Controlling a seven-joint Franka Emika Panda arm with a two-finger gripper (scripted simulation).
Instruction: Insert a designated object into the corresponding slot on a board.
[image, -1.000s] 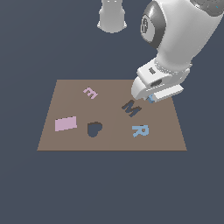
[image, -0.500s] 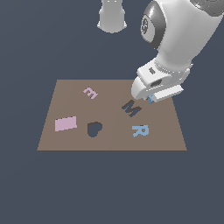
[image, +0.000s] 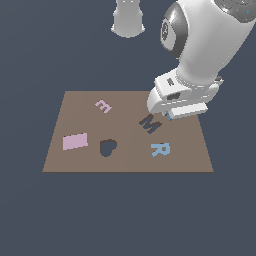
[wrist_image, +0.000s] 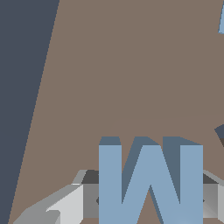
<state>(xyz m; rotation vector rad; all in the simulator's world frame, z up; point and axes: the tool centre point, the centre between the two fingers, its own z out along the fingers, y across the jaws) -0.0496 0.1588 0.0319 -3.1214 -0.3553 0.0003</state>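
White, glossy: the Panda arm (image: 210, 45), largest item, entering from the upper part of the exterior view's right and bending down over the far right part of the board.

Brown, matte, flat: the board (image: 125, 160), rectangular, lying on a dark slate-blue ground (image: 125, 215). In the wrist view the board (wrist_image: 122, 78) fills most of the frame, with the dark ground (wrist_image: 22, 87) along one side.

White and grey: the gripper (image: 172, 114), low over the board near its far right edge, just beyond the M slot. In the wrist view its grey fingers (wrist_image: 89, 199) sit on either side of the blue block, pressed to its flanks; the jaws are closed on the block.

Pale grey: a flared pedestal (image: 128, 19) at the far top of the exterior view, well apart from the board.

Pink, flat: a rectangle (image: 75, 141) near the board's left edge in the exterior view.

Near-black: a heart-shaped recess (image: 107, 147), just right of the pink rectangle.

Near-black: the M slot (image: 150, 123), centre-right on the board, unfilled, close beside the gripper on the exterior view's left.

Light blue, flat: the letter R (image: 160, 149), near the slot, on its near side.

Pink, flat: the letter E (image: 103, 106), toward the far edge, left of the slot.

Light blue, thick: the M block (wrist_image: 150, 181), held between the fingers. In the exterior view only a sliver of it (image: 169, 115) shows under the gripper, beside the slot and not in it.
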